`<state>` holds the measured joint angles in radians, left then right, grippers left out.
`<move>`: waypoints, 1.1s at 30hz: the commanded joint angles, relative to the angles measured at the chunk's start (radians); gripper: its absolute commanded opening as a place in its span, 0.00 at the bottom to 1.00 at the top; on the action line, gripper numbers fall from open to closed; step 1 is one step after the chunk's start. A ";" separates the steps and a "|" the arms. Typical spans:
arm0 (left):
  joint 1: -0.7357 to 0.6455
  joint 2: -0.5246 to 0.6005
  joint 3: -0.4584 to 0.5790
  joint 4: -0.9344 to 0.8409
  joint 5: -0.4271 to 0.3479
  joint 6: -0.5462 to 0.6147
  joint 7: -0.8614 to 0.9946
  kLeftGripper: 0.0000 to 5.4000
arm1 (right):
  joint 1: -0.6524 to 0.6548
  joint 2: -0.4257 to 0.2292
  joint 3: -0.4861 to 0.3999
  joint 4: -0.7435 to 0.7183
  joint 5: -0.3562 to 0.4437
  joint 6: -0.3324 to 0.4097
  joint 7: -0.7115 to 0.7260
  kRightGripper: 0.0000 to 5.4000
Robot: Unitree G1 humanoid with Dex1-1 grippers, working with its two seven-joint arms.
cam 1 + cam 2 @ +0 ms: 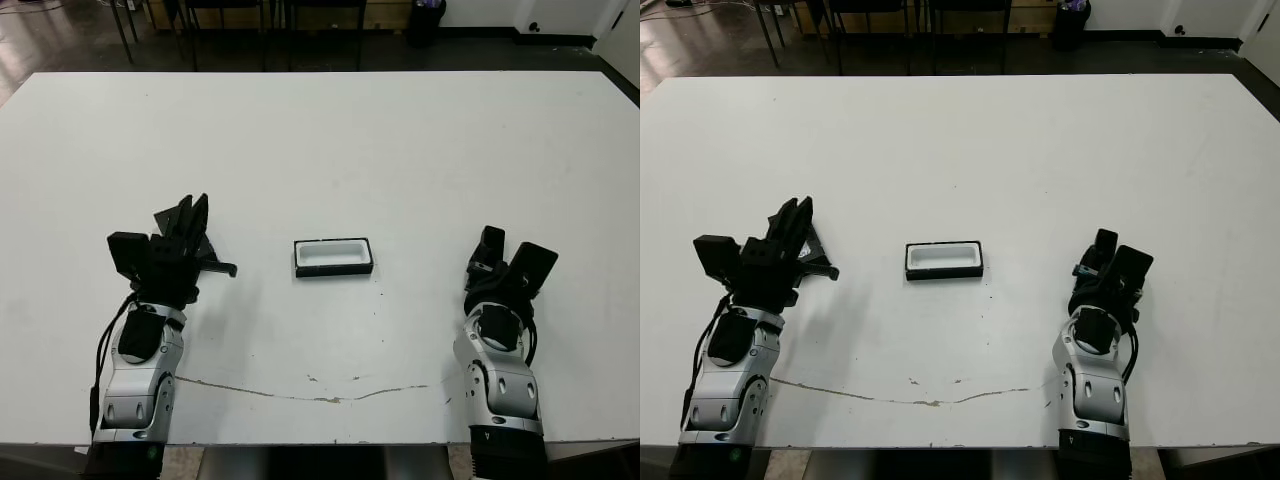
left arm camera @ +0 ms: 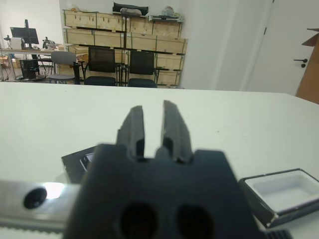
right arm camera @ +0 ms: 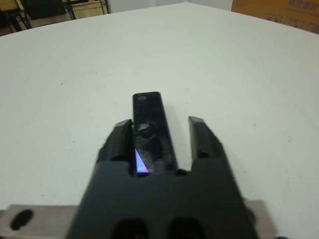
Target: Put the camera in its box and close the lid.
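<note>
White worktop [image 1: 330,150] carries the open box [image 1: 333,257] at its centre, white lining up and nothing inside. From the box, my left end effector [image 1: 190,222] sits at nine o'clock and my right end effector [image 1: 498,255] at three o'clock, both well apart from it.

My right wrist view shows the camera [image 3: 151,130] standing between my right fingers, a bluish-purple glint low on its face. It lies against one finger [image 3: 118,134], while a gap shows between it and the other. So the jaws look moderately open around it, and I cannot tell whether I truly have a firm hold or it is only resting there.

My left fingers [image 2: 133,130] stand close together with a narrow slit between them, gripping nothing that I can see. Just beside that end effector lies a flat dark panel, which I take for the lid [image 2: 79,162]; it rests on the worktop on the side away from the box.

I judge the step in hand to be the first one: getting the camera to the box. Nothing is packed and the lid is off. The next move asks me to make sure of the grip, carry the camera toward nine o'clock until it is over the box, turn it so its long side runs along the box's length, and lower it flat onto the lining. Only after that should my left arm take up the lid.
</note>
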<state>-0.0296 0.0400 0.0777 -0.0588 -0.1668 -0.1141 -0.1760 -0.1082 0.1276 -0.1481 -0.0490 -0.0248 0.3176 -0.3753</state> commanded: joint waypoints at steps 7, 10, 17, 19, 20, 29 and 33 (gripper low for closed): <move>0.019 -0.006 0.000 0.011 -0.010 0.018 0.008 0.00 | 0.034 -0.052 0.021 0.013 -0.034 0.080 0.064 0.06; 0.019 -0.005 0.000 0.012 -0.011 0.017 0.008 0.00 | 0.041 -0.070 0.029 0.008 -0.049 0.091 0.078 0.06; 0.024 -0.004 -0.002 0.013 -0.007 0.011 0.009 0.00 | 0.064 -0.103 0.033 0.007 -0.080 0.033 0.099 0.06; 0.024 -0.002 -0.003 0.013 -0.002 0.009 0.011 0.00 | 0.071 -0.112 0.025 -0.011 -0.072 -0.002 0.114 0.06; 0.025 -0.002 -0.004 0.012 0.000 0.008 0.011 0.00 | 0.076 -0.119 0.020 -0.023 -0.063 -0.033 0.128 0.06; 0.026 0.000 -0.005 0.012 0.003 0.007 0.013 0.00 | 0.103 -0.240 -0.028 -0.226 0.135 -0.162 0.411 0.06; 0.026 0.003 -0.005 0.010 0.007 0.009 0.012 0.00 | 0.072 -0.325 -0.038 -0.247 0.248 -0.193 0.591 0.06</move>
<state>-0.0198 0.0356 0.0712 -0.0587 -0.1644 -0.1142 -0.1679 -0.0261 -0.1642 -0.1783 -0.2982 0.1905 0.1326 0.1673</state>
